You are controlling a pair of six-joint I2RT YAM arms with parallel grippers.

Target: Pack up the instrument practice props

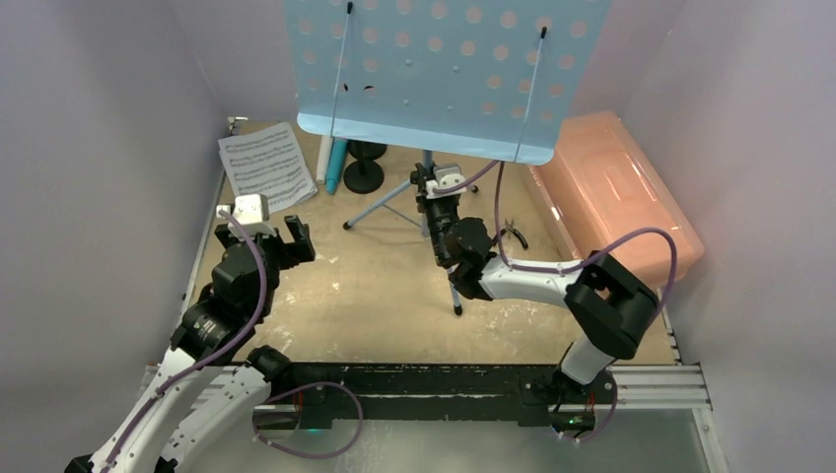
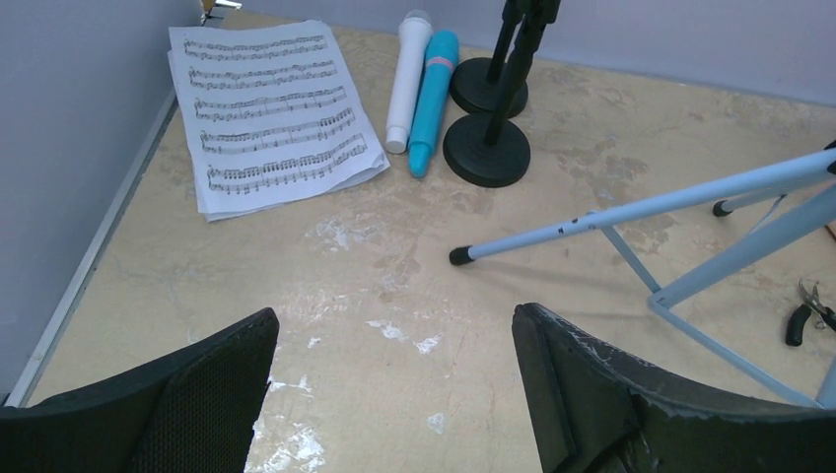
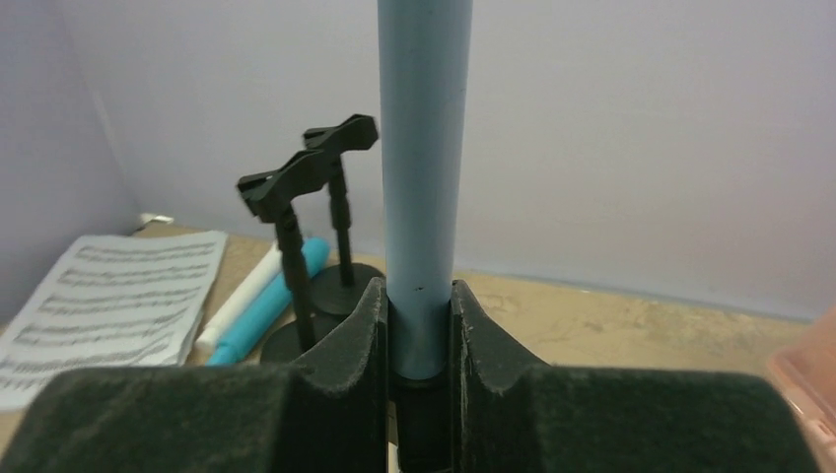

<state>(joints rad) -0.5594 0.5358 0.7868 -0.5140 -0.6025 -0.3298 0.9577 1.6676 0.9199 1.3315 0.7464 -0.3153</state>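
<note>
Nothing is seen to be packed yet, so the task is judged to be at its start. The sheet-music pages (image 2: 271, 113) are lying flat at the far left of the worktop (image 1: 375, 286). Just beside them the white microphone (image 2: 407, 79) and the blue microphone (image 2: 434, 99) are laid side by side, touching or nearly so. The two black mic holders (image 2: 486, 148) are standing upright just right of the microphones. The music rack (image 1: 444, 69) is standing upright on its tripod legs at the middle back, fully assembled. The pink box (image 1: 616, 192) is set along the right side, and its lid appears to be shut. A pair of pliers (image 2: 808, 310) is lying near the tripod legs. Every prop therefore remains to be stowed.

The right gripper (image 3: 421, 325) is closed narrowly on the rack's light-blue pole (image 3: 424, 148), which is pinched upright between both pads low on its length. The rack is thus judged to be the first item handled. The left gripper (image 2: 394, 325) is held wide and carries nothing. It is hovering above bare worktop on the left, near the pages but well apart from them.
</note>
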